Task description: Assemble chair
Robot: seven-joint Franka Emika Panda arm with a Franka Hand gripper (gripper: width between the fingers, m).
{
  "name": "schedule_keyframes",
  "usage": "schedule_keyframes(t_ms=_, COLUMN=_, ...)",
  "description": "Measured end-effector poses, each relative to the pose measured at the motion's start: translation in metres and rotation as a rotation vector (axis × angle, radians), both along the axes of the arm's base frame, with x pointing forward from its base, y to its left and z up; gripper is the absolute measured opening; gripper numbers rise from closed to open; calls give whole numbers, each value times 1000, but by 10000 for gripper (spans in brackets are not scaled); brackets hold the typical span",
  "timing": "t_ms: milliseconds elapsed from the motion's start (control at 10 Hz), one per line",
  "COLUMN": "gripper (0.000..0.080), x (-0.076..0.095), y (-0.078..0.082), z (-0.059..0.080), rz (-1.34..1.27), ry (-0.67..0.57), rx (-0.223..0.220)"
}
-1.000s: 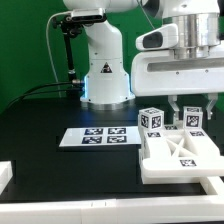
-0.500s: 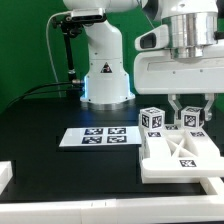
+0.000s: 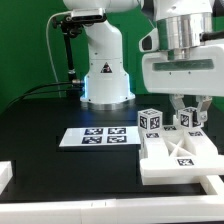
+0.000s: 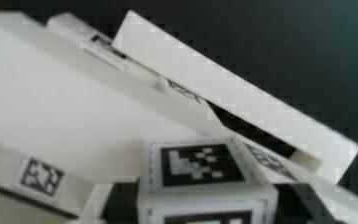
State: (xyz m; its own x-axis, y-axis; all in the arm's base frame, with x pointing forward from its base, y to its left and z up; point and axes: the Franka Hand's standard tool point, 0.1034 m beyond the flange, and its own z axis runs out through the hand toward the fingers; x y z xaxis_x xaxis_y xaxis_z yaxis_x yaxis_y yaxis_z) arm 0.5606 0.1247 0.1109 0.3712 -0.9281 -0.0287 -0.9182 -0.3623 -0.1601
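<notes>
The chair's white tagged pieces are mostly joined together on the black table. A flat cross-braced panel (image 3: 180, 155) lies at the exterior view's right. Two small tagged blocks stand behind it, one (image 3: 152, 120) to the left and one (image 3: 190, 118) to the right. My gripper (image 3: 191, 110) hangs over the right block with a finger on each side of it, and the jaws are closed on it. In the wrist view the same block (image 4: 202, 168) sits between my fingers (image 4: 309, 205), with white slotted pieces (image 4: 87, 100) beyond it.
The marker board (image 3: 98, 137) lies flat left of the panel. The robot base (image 3: 103, 70) stands at the back centre with a black cable (image 3: 45, 88) beside it. A white rail (image 3: 60, 210) runs along the table's front edge.
My gripper has stayed over the right block. The right block has turned with it; the left block and panel have not moved.
</notes>
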Motion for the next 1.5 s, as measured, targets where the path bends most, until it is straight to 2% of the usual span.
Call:
schedule_keyframes(t_ms=300, gripper=284, x=0, y=0, z=0, rz=-102, ry=7, rx=22)
schedule_keyframes(t_ms=400, gripper=360, x=0, y=0, z=0, rz=-84, ry=7, rx=19)
schedule_keyframes(t_ms=500, gripper=360, x=0, y=1, z=-1, rz=-35, ry=6, rx=12)
schedule_keyframes(t_ms=600, gripper=498, x=1, y=3, z=-1, rz=95, ry=3, rx=-7)
schedule_keyframes(t_ms=700, gripper=600, x=3, y=4, z=1, rz=263, ry=-4, rx=-31)
schedule_keyframes(t_ms=800, gripper=600, x=3, y=5, z=1, rz=407, ry=-4, rx=-47)
schedule_keyframes(t_ms=900, gripper=639, x=3, y=6, z=1, rz=525, ry=-8, rx=-61)
schedule_keyframes(t_ms=1200, gripper=649, x=4, y=3, z=0, rz=734, ry=-28, rx=-92)
schedule_keyframes(t_ms=1300, gripper=649, x=5, y=1, z=2, rz=899, ry=-27, rx=-126)
schedule_keyframes(t_ms=1400, gripper=649, x=7, y=4, z=4, rz=1166, ry=-27, rx=-205)
schedule_keyframes(t_ms=1500, gripper=649, x=5, y=9, z=2, rz=1323, ry=-24, rx=-235)
